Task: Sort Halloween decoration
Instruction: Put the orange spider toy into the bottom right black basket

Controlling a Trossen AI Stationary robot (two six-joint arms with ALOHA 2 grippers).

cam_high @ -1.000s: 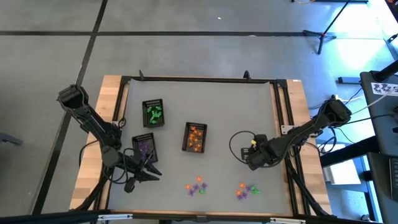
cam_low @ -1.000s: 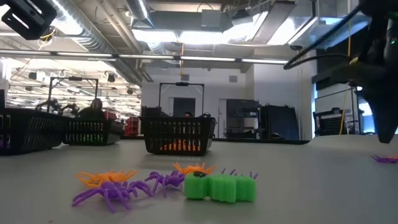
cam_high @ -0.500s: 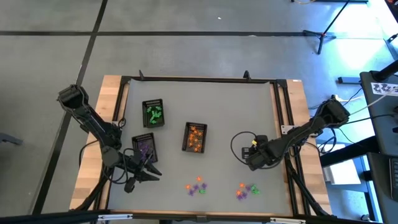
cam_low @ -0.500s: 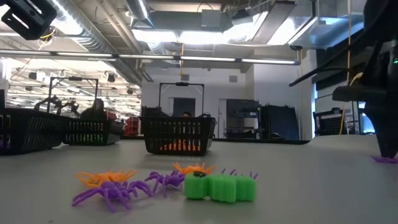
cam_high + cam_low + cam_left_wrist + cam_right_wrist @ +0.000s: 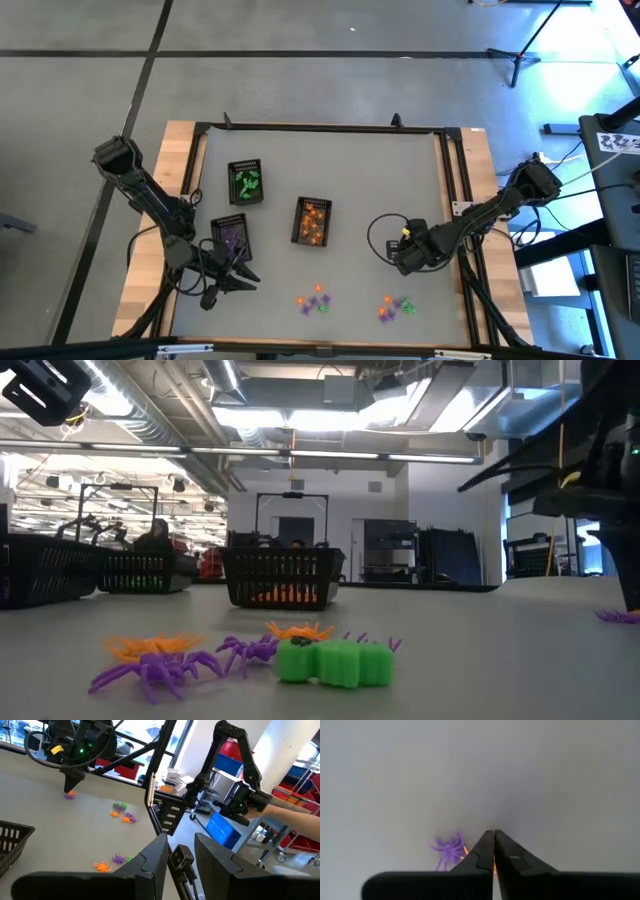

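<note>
Right hand (image 5: 494, 836) is clenched, tips down on the bench (image 5: 340, 170) beside a purple spider (image 5: 449, 849), possibly pinching something orange.

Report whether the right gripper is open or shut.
Shut. In the right wrist view, the right gripper has its fingers pressed together, with orange showing at the tips, beside a purple spider.

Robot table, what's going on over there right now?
Two arms are sorting tiny trinkets by colour into three black trays: green, purple and orange. The right gripper is shut, pinching something orange beside a purple spider on the table. The left gripper waits near the purple tray. Two small piles are left near the front edge.
</note>
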